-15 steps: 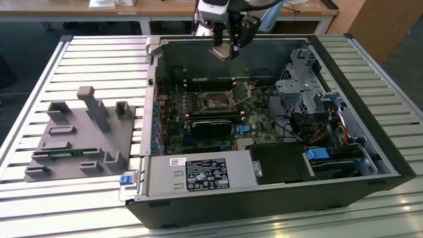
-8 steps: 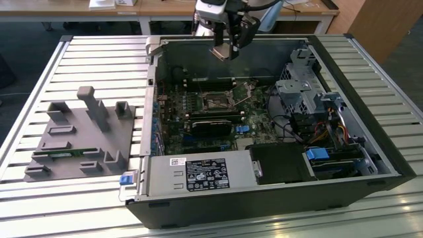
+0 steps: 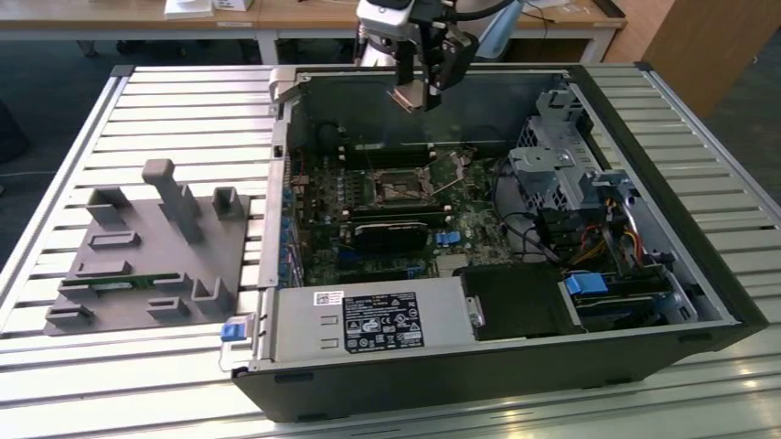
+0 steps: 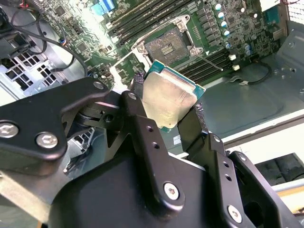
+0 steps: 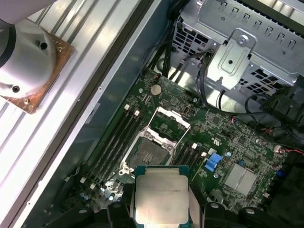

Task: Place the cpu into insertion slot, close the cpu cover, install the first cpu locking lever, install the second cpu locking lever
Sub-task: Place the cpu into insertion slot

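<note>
My gripper (image 3: 422, 95) hangs above the open computer case, shut on the cpu (image 3: 411, 97), a small square chip with a dull grey metal top. Both wrist views show the cpu (image 4: 168, 97) (image 5: 161, 197) pinched at two opposite edges between the black fingers (image 4: 137, 90). Below it, on the green board, lies the insertion slot (image 3: 397, 187) (image 4: 168, 45) (image 5: 147, 154), dark, square and uncovered, with nothing in it. The cpu cover (image 5: 172, 119), a thin silver frame, stands swung open at one side of the slot. The cpu is well above the slot and not touching it.
The case's walls (image 3: 287, 137) ring the board. A black oblong card (image 3: 390, 233) lies near the slot, and a metal drive cage (image 3: 555, 169) with cables stands at the exterior view's right. A grey fixture (image 3: 153, 242) sits on the slatted table (image 3: 183, 101) at the left.
</note>
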